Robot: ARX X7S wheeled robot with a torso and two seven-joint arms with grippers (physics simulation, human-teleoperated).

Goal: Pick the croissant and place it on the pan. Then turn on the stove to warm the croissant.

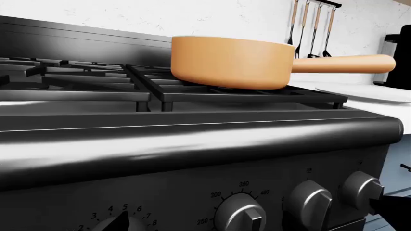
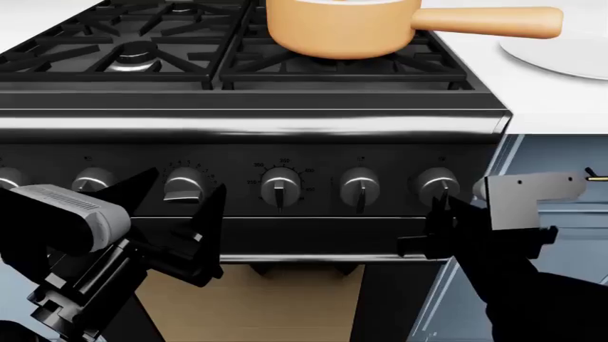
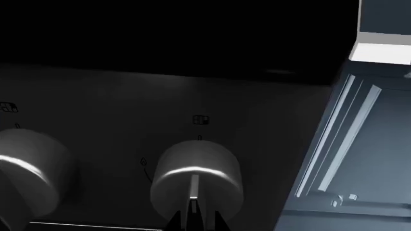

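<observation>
Approaching the knob row, nearest first.

Item 1, right gripper (image 2: 439, 229): dark fingers at about four o'clock in the head view, closing in on the rightmost knob (image 2: 437, 185). The right wrist view shows the fingertips drawn almost together just below that knob's face (image 3: 196, 175); whether they already pinch its ridge, I cannot tell.

Item 2, left gripper (image 2: 195, 239): at about eight o'clock, fingers spread wide and empty, hanging in front of the stove (image 2: 285, 153) panel below its knobs.

Item 3, knob row: silver-black dials across the panel, indicator bars pointing down.

Item 4, the pan (image 2: 342, 27): orange-tan, at twelve o'clock on the right-hand grate, handle running toward three o'clock over the white worktop (image 2: 532, 92).

Item 5, the croissant: not visible in any view; judged to lie inside the pan, below the rim.

Item 6, white plate (image 2: 560, 57): at two o'clock, beside the handle.

Handling note: the step in hand looks to be lighting the burner. Square the fingers across the knob's ridge, seat them fully, then rotate about the knob's axis without dragging sideways. Which burner this knob governs is not legible.
</observation>
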